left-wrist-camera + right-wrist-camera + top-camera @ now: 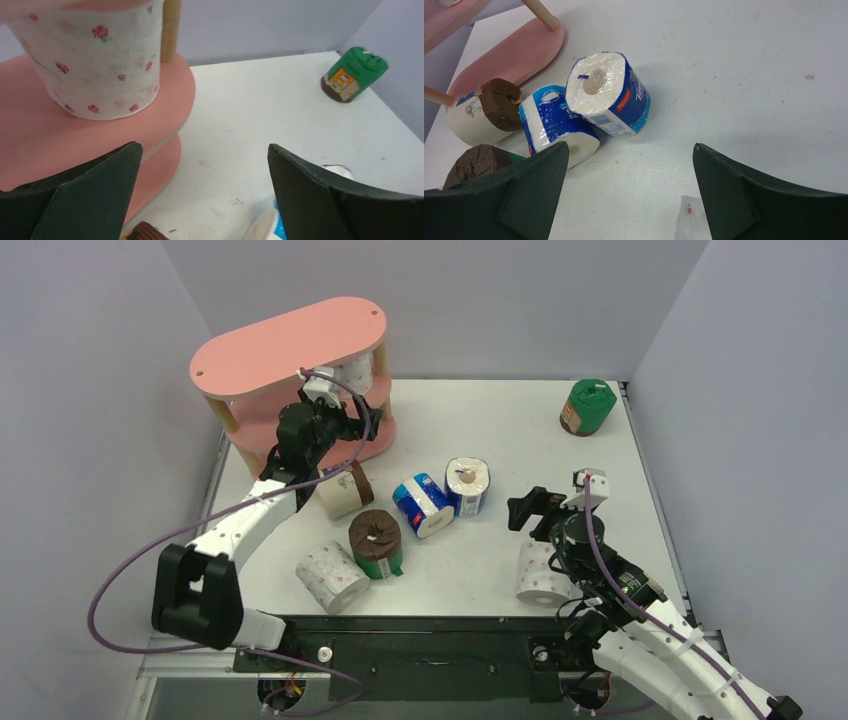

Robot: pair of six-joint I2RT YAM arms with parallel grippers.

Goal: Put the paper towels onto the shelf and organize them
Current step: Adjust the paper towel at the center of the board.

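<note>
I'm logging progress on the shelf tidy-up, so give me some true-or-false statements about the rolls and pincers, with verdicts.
1. A dotted white roll stands on the middle board of the shelf. True.
2. The left pincer is shut on a roll. False: it is open and empty, beside the shelf.
3. The green roll leans against the shelf. False: it sits alone near the far right corner of the table.
4. The two blue-and-white rolls lie touching each other. True.
5. The right pincer is open and holds nothing. True.
</note>
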